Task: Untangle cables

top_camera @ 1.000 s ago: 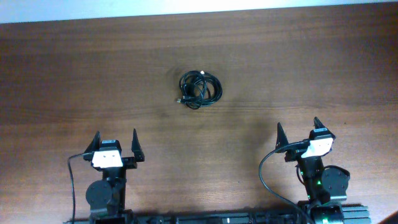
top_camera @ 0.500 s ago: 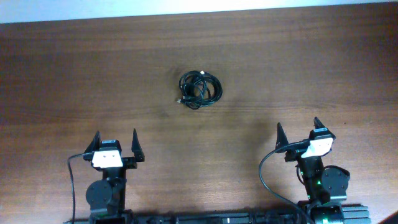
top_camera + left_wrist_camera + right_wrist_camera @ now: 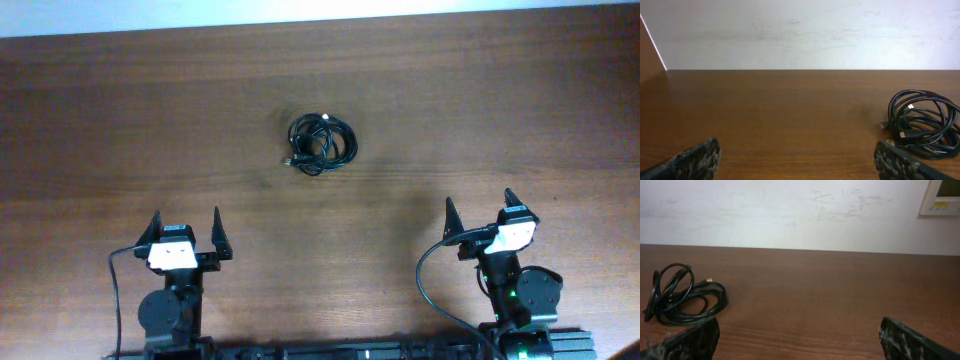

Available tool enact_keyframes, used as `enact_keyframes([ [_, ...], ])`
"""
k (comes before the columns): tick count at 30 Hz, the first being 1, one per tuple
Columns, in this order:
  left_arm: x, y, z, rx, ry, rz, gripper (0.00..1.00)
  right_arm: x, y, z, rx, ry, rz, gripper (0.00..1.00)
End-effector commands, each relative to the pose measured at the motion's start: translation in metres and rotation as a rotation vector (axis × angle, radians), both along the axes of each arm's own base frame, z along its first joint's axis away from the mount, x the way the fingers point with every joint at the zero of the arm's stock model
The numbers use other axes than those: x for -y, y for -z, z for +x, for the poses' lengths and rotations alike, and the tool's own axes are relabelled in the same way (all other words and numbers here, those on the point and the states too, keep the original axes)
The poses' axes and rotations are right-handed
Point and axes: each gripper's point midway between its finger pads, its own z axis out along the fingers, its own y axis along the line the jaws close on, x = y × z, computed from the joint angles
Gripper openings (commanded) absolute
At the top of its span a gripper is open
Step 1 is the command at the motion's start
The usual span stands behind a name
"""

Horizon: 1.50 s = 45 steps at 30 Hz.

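Toward the far middle, the cables (image 3: pixel 322 144) lie in one knot. Your left gripper (image 3: pixel 186 226) and right gripper (image 3: pixel 479 206) (both empty) stand spread wide, well apart from it; pinch separate outer loops, never the whole bundle.

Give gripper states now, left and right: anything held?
Left gripper: open, holding nothing, short of the tangled bundle of thin black cables.
Right gripper: open, holding nothing, also apart from it.
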Motion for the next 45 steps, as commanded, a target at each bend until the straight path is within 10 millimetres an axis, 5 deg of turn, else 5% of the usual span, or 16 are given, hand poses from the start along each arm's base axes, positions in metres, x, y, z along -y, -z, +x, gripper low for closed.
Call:
enact_keyframes([
  [1,-0.003,0.002,0.0,-0.006,-0.018,-0.01,0.98,0.001,0.004,0.0,-0.01,0.007,0.009,0.98],
  [8,-0.003,0.002,0.0,-0.006,-0.016,-0.011,0.99,0.001,0.004,0.0,-0.009,0.007,0.009,0.98],
  [9,0.008,0.001,0.0,0.0,0.044,-0.021,0.99,-0.001,0.002,0.0,-0.003,-0.004,0.014,0.98],
  [10,0.047,-0.005,-0.004,0.014,0.268,-0.1,0.99,-0.032,-0.001,-0.006,-0.017,-0.18,0.16,0.98],
  [12,0.09,-0.019,-0.021,0.058,0.54,-0.106,0.98,-0.089,-0.009,-0.035,-0.154,-0.529,0.504,0.98],
  [15,0.103,-0.045,-0.03,0.17,0.635,-0.062,0.99,-0.094,-0.01,-0.039,-0.189,-0.559,0.569,0.98],
  [19,0.103,-0.1,-0.043,0.291,0.634,0.03,0.99,-0.09,-0.105,-0.054,0.143,-0.6,0.389,0.98],
  [22,0.103,-0.126,-0.042,0.15,0.632,0.059,0.99,-0.073,-0.123,-0.061,0.044,-0.447,0.195,0.98],
  [25,0.103,-0.146,-0.012,-0.081,0.651,0.006,0.99,-0.065,-0.155,-0.058,-0.125,-0.381,0.136,0.98],
  [28,0.101,-0.134,0.031,-0.419,0.643,-0.165,0.99,-0.07,-0.125,-0.045,-0.48,-0.398,0.186,0.98],
  [33,0.122,-0.059,0.05,-0.794,0.689,-0.404,0.99,-0.123,-0.097,-0.031,-0.791,-0.736,0.453,0.98],
  [36,0.117,-0.001,0.063,-1.089,0.442,-0.258,0.98,-0.124,-0.061,-0.006,-0.984,-0.498,0.272,0.98],
  [40,0.141,0.04,0.081,-1.185,0.443,-0.234,0.99,-0.186,-0.038,0.019,-1.041,-0.64,0.173,0.99],
  [41,0.125,0.049,0.082,-1.227,0.289,-0.291,0.99,-0.207,-0.032,0.019,-1.043,-0.737,0.167,0.89],
  [42,0.089,0.058,0.089,-1.237,-0.017,-0.432,0.98,-0.217,-0.006,0.019,-1.111,-0.711,0.115,0.87],
  [45,0.057,0.059,0.097,-1.201,-0.125,-0.49,0.98,-0.227,0.028,0.033,-1.213,-0.644,0.082,0.87],
])
